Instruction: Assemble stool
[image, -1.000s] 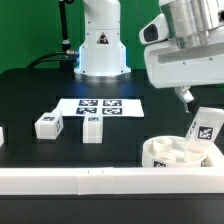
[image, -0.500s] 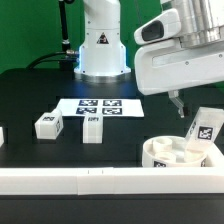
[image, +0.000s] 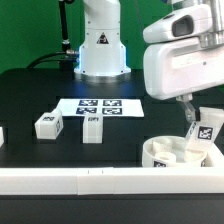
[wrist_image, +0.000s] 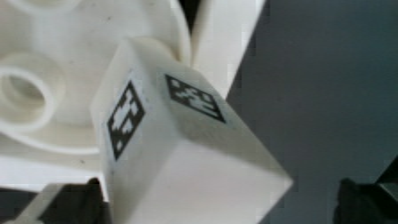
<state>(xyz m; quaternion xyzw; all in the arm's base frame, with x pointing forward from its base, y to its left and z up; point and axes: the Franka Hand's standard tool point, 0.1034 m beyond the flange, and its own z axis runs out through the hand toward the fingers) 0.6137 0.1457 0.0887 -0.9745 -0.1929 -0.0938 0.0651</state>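
White plastic seat disc (image: 160, 151) sits by the tabletop's (image: 35, 92) front edge, toward the exterior view's right corner, just behind the long rail (image: 90, 181). One leg (image: 206, 129) leans in it, tilted. Your gripper (image: 193, 122) hangs over that leg, fingers wide apart, likely not touching it. You see a second leg (image: 47, 125) and a third leg (image: 92, 128) beside the marker board (image: 100, 105).

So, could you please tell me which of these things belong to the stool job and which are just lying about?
Stool job:
- seat disc
- tilted leg at its rim
- loose leg on the table
- second loose leg beside it

Lying about:
- marker board
- long white rail
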